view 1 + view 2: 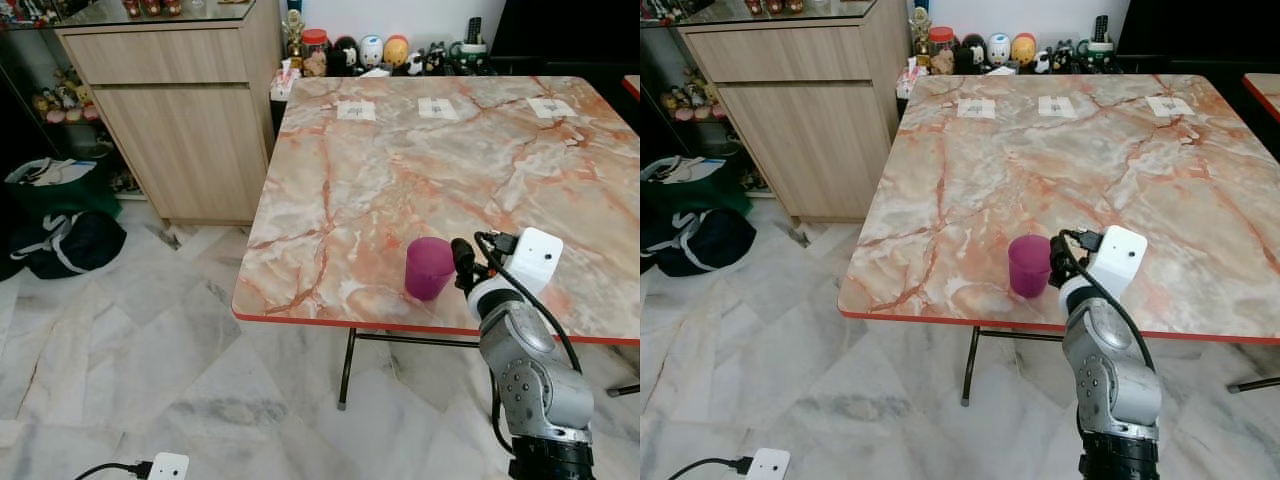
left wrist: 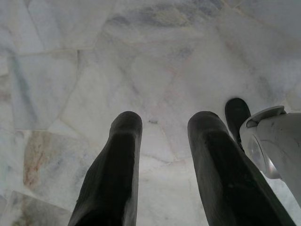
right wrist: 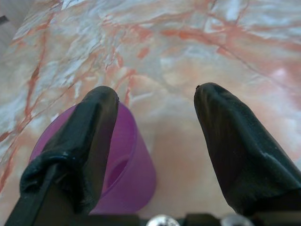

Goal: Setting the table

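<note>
Nearest us, our left pincer (image 2: 162,155) hangs over the marble floor (image 2: 70,70), fingers parted, grasping nothing. Our right pincer (image 3: 155,141) is raised at the near edge of the surface (image 1: 420,170), released, one finger (image 3: 89,136) across the rim of the purple cup (image 1: 429,268). The cup stands upright near that edge. At the far side lie three white cards (image 1: 356,111).

From my head cameras I get even, bright indoor light and sharp detail, with soft sheen on the marble table (image 1: 420,170) at centre and dim shade at the upper left. Both wrist pictures blur the near black fingers (image 3: 89,141).
</note>
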Available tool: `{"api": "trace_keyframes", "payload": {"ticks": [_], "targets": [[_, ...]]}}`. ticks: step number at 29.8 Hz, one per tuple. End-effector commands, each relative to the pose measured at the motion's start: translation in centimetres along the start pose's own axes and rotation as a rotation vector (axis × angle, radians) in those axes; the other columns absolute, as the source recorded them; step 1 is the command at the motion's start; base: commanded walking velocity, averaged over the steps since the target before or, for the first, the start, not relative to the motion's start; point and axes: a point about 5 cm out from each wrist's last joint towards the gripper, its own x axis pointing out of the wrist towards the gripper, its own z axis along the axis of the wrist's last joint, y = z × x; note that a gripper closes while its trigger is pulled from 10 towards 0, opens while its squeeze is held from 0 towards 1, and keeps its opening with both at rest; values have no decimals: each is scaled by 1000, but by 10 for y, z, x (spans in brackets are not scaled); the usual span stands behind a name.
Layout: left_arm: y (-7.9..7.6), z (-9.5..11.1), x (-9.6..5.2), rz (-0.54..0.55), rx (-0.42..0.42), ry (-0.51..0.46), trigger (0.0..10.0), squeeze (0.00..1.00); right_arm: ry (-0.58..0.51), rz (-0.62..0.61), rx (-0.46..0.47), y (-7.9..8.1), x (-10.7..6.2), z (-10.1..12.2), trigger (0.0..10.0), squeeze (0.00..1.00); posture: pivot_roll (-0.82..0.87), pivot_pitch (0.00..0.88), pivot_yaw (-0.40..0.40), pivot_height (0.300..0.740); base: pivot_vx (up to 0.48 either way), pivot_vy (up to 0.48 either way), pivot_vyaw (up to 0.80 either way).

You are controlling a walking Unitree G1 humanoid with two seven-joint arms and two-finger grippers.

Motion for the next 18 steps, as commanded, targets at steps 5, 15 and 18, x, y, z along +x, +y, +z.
{"api": "trace_keyframes", "payload": {"ticks": [5, 15, 18], "targets": [[3, -9, -2, 4, 5, 29, 10000, 0, 43, 8, 5, 0, 6, -3, 10000, 0, -48, 90, 41, 740, 0, 0, 0], [4, -9, -2, 6, 5, 30, 10000, 0, 49, 51, 4, 6, 10, 0, 10000, 0, -45, 91, 43, 740, 0, 0, 0], [4, -9, -3, 5, 7, 31, 10000, 0, 55, 63, 2, 8, 10, -1, 10000, 0, -47, 88, 43, 740, 0, 0, 0]]}}
